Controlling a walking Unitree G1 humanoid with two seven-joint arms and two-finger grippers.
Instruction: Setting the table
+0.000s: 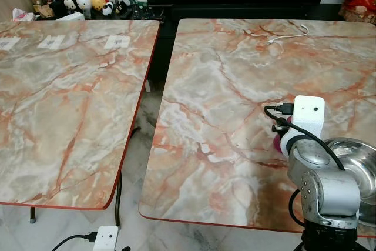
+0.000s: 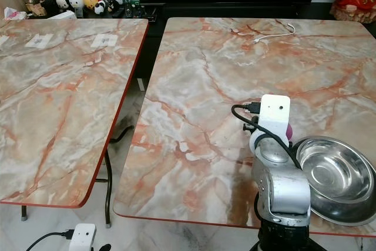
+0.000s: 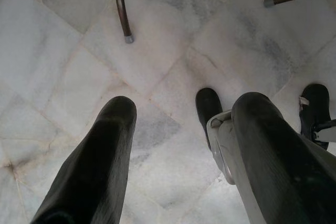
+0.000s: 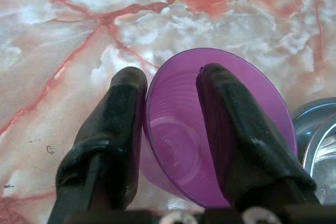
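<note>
A translucent purple cup (image 4: 176,135) stands at my right gripper (image 4: 173,77), on the marble table (image 1: 235,80). One black finger is inside the cup and the other outside, not pinching its wall. From the head, a sliver of the cup (image 1: 277,141) peeks out beside the white wrist camera (image 1: 308,114). A shiny steel bowl (image 2: 332,174) stands on the table close to the cup, near the table's front right corner. My left gripper (image 3: 184,108) hangs idle over the floor, fingers apart and holding nothing.
A second marble table (image 1: 59,92) stands to the left, with a narrow gap between the two and white labels (image 1: 117,41) at its back. A white cable (image 1: 288,34) lies at the right table's far side. Small toys (image 1: 82,1) line the back ledge.
</note>
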